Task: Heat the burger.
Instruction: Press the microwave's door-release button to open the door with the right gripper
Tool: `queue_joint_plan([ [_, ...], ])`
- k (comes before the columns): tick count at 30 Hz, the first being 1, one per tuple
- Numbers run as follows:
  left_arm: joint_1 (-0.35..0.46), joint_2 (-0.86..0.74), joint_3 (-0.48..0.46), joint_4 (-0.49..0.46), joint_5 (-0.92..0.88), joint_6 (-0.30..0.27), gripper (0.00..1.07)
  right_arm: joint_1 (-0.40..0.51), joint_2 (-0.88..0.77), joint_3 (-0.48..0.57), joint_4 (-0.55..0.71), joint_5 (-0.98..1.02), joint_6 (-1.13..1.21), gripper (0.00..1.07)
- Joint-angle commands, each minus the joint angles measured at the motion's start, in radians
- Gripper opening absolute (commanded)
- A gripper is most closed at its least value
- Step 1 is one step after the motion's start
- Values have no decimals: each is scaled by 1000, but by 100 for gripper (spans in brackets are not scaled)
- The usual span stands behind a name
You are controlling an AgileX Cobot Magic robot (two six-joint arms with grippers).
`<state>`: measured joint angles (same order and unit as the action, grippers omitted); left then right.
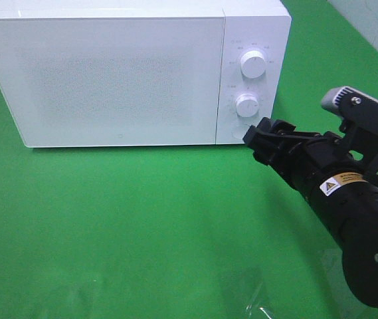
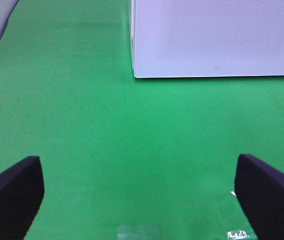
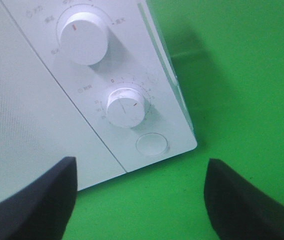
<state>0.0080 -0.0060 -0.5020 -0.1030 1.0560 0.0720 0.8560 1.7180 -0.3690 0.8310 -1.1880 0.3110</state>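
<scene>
Place: a robotics lab test bench.
Surface: flat table [image 1: 142, 226] covered edge to edge in plain bright green.
Appliance: white two-dial microwave [image 1: 122, 73] standing on it.
Machinery: black robot arm [image 1: 355, 219] carrying a grey camera bracket [image 1: 361, 106].

Right arm [image 1: 358, 226]: black, bunched up short behind its gripper, wrist bent against the forearm. Grey camera bracket [image 1: 365, 109] sits on top of the wrist.

Right gripper [image 1: 256, 142] [image 3: 139, 200]: jaws spread wide, one dark finger [image 3: 32, 200] on each side of the wrist view. Gap between them is bare, no contact on either pad.

Left gripper [image 2: 139, 200]: shows in its own wrist view only. Jaws wide apart, dark fingers [image 2: 12, 195] at the two edges, nothing gripped.
</scene>
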Motion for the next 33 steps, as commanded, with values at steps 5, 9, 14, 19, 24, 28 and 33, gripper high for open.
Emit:
queue_joint_plan([
  [5, 0, -21, 4, -1, -15, 1, 96, 1, -3, -6, -11, -8, 504, 51],
  [9, 0, -21, 4, -1, -15, 1, 96, 1, -3, -6, -12, -8, 654, 38],
  [14, 0, -21, 4, -1, -15, 1, 96, 1, -3, -6, -13, -7, 767, 22],
  [19, 0, -21, 4, -1, -15, 1, 96, 1, -3, -6, -12, 71, 855, 7],
  [24, 0, -21, 4, -1, -15, 1, 96, 1, -3, -6, -15, 142, 930, 0],
  [28, 0, -21, 4, -1, -15, 1, 96, -5, -3, -6, -14, 157, 945, 0],
  [33, 0, -21, 4, -1, -15, 1, 96, -5, -3, -6, 16, 183, 946, 0],
])
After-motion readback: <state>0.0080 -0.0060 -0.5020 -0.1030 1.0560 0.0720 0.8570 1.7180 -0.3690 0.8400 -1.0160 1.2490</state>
